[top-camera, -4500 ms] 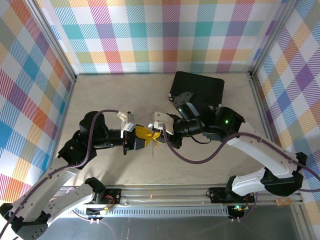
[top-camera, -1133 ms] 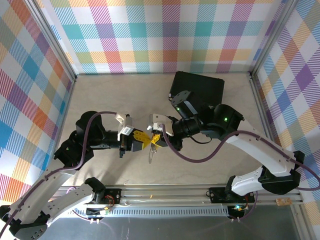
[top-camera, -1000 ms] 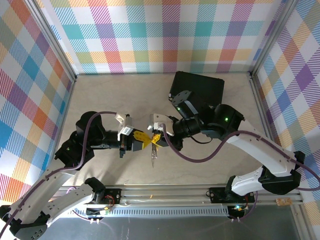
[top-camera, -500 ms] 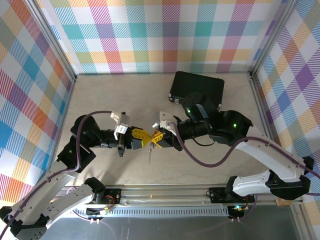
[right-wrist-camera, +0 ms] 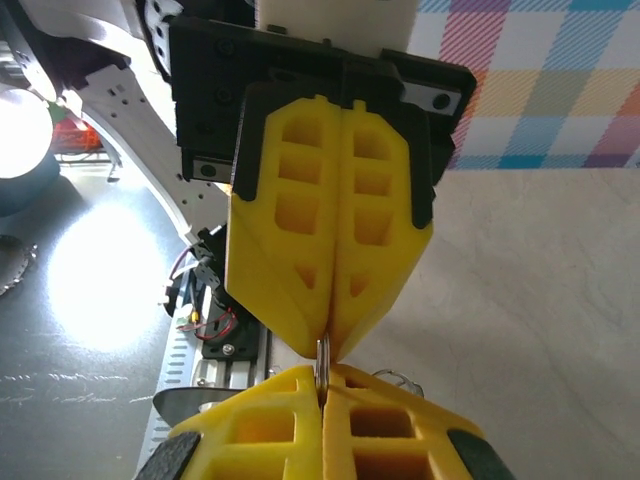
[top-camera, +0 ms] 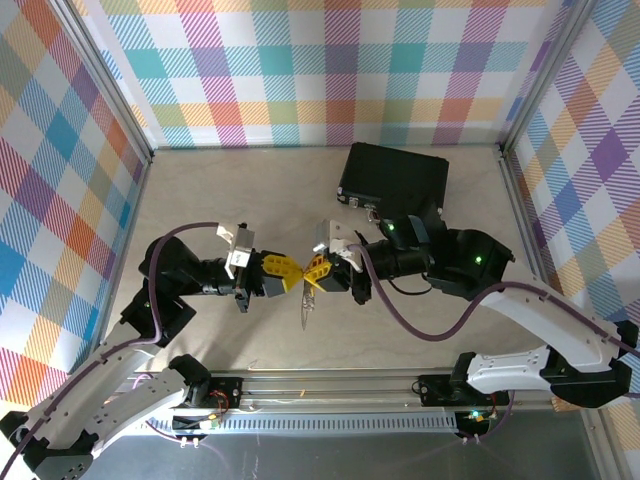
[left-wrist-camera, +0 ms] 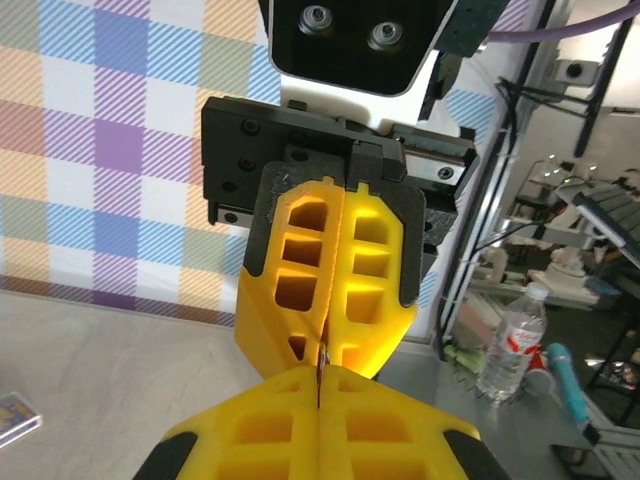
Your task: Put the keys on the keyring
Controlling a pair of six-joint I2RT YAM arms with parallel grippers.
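Keyring [right-wrist-camera: 322, 368] sits between left fingers [top-camera: 280, 271] and right fingers [top-camera: 318, 271], both clamped on it, over open table [top-camera: 200, 200] clear of walls [top-camera: 330, 70].

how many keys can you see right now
1: a key poking toward the near edge from where the left gripper and right gripper meet tip to tip. More may be hidden between the fingers.
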